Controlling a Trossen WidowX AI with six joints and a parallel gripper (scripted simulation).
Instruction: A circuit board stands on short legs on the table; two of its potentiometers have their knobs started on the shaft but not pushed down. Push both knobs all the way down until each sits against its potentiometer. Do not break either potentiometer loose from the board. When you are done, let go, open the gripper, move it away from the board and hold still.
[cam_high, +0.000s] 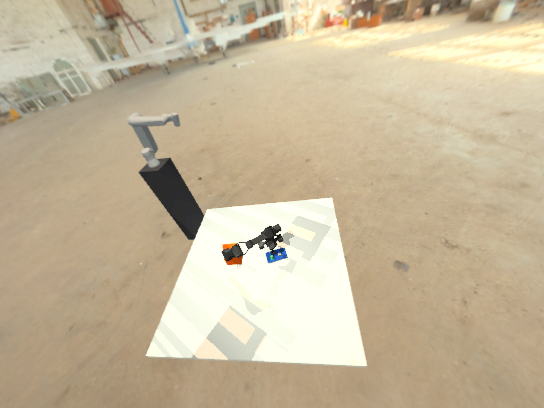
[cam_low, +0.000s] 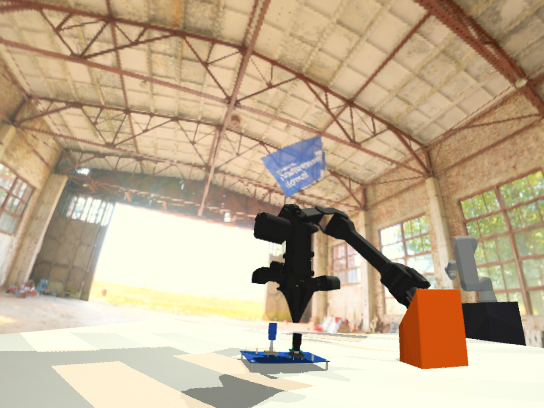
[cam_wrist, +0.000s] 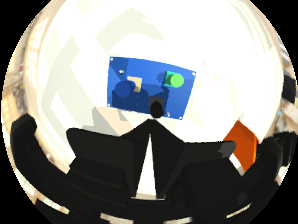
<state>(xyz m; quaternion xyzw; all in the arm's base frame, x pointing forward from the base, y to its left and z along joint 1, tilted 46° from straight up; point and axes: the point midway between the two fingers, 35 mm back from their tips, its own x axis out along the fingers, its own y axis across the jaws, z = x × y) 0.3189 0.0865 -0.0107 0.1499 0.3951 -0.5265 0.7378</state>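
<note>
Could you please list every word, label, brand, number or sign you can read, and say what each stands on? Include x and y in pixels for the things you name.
No text can be read with certainty.
Hanging blue banner (cam_low: 295, 165): pale lettering in a few lines, too blurred and slanted to quote.
Circuit board (cam_high: 283, 257) (cam_low: 257, 357) (cam_wrist: 145, 67): no lettering can be made out.
Orange block (cam_high: 237, 262) (cam_low: 442, 330) (cam_wrist: 243, 145): no lettering shows.
</note>
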